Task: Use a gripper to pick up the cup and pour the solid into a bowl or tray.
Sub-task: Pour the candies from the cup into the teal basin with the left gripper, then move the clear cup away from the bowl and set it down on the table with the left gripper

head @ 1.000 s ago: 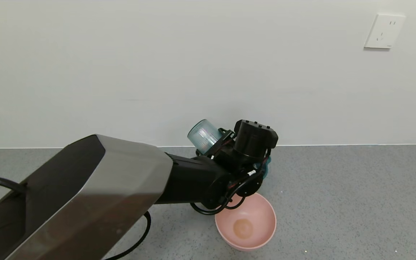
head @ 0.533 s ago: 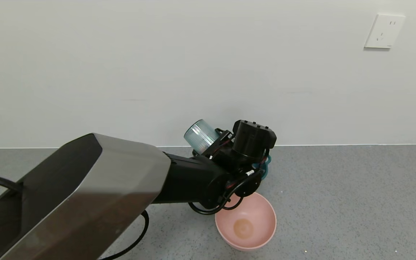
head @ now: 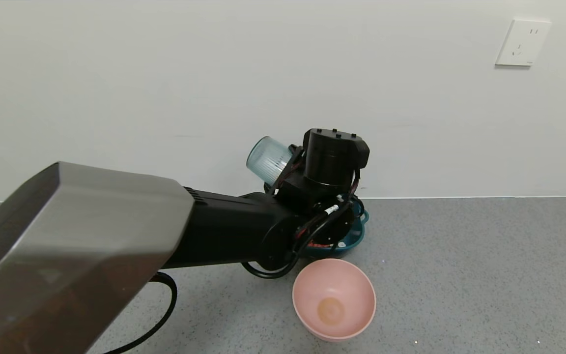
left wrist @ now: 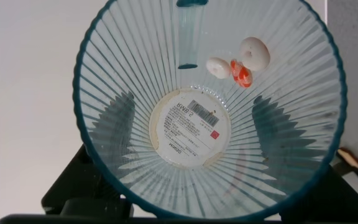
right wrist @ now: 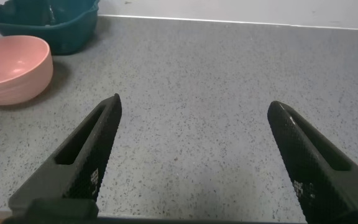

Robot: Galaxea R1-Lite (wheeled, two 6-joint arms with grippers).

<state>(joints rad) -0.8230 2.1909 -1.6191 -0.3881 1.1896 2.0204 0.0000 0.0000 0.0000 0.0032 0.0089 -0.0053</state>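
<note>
My left gripper [head: 288,178] is shut on the pale teal ribbed cup [head: 267,161] and holds it tipped over, base up and to the left, above the dark teal basin [head: 356,231]. The basin is mostly hidden behind the wrist. In the left wrist view the cup [left wrist: 207,109] fills the picture; three small orange-red and white pieces [left wrist: 241,62] cling to its inner wall. The gripper's dark fingers [left wrist: 114,118] show through the cup's walls on both sides. My right gripper [right wrist: 194,158] is open and empty, well above the grey table, away from the basin [right wrist: 55,22].
A round pink bowl [head: 334,299] stands empty in front of the basin; it also shows in the right wrist view [right wrist: 11,68]. The grey speckled table [head: 460,275] runs to a white wall with a socket [head: 523,43]. My left arm's black cable [head: 160,314] loops over the table.
My left arm has risen with the cup, uncovering more of the teal basin and the pink bowl's rim.
</note>
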